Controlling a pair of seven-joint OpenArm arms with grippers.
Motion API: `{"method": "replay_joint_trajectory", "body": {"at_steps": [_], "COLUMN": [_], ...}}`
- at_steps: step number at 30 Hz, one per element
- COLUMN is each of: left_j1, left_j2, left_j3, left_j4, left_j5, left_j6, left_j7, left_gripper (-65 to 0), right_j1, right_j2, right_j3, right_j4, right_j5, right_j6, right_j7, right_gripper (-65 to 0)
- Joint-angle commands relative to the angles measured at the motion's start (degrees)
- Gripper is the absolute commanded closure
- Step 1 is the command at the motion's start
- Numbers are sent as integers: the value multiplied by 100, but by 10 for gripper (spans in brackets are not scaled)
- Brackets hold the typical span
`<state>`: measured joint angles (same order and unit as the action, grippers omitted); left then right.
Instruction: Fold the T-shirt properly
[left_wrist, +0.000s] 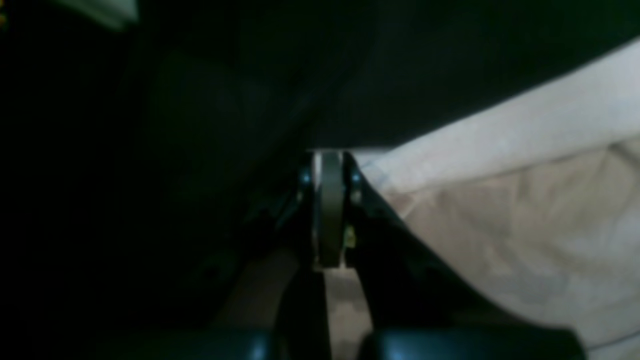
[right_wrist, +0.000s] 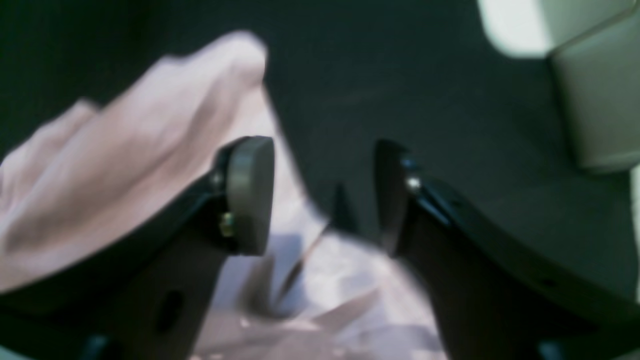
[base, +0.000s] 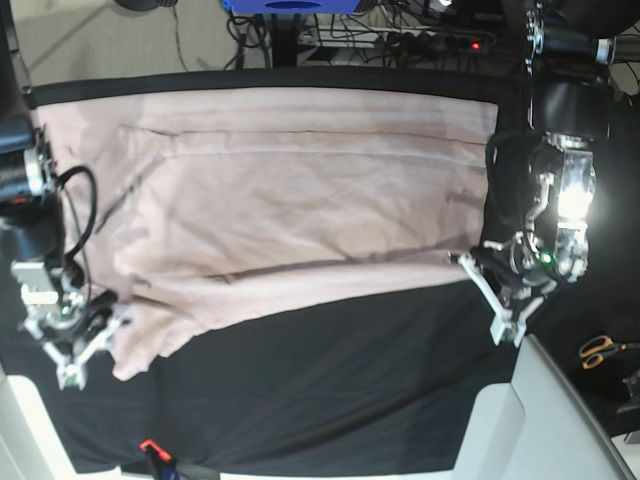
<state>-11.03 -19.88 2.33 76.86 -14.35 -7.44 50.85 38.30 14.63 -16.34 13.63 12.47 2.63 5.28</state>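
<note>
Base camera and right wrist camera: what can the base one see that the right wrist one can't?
Only the base view shows the whole pink T-shirt spread over the black table cloth, both arms, the left gripper at its hem, and orange-handled scissors. Only the right wrist view shows the right gripper up close, its jaws apart with nothing between them, above crumpled fabric. Both show the shirt and the dark cloth.
</note>
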Motion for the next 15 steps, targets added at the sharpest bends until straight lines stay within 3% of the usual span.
{"method": "replay_joint_trajectory", "body": {"at_steps": [1,12,14,15], "left_j1": [-141,-53,-53,-53], "left_j2": [-74,-82,-82,-74], "left_j3": [-35,-35,-35,-35], "left_j4": [99,99,99,99], "left_j5": [6,6,6,6], "left_j6": [37,37,37,37], "left_j7": [-96,-96,-96,-96], "left_gripper": [0,0,0,0], "right_j1": [183,16,-28,-37], "right_j2": [36,0,0,0], "right_j3": [12,56,65,65], "right_j4": [75,75,75,75], "right_j5": [6,15,15,15], "right_j6": [-4,-4,-4,-4], "right_j7": [101,-523,-567,-567], "right_gripper": [-354,-360,-311,-245]}}
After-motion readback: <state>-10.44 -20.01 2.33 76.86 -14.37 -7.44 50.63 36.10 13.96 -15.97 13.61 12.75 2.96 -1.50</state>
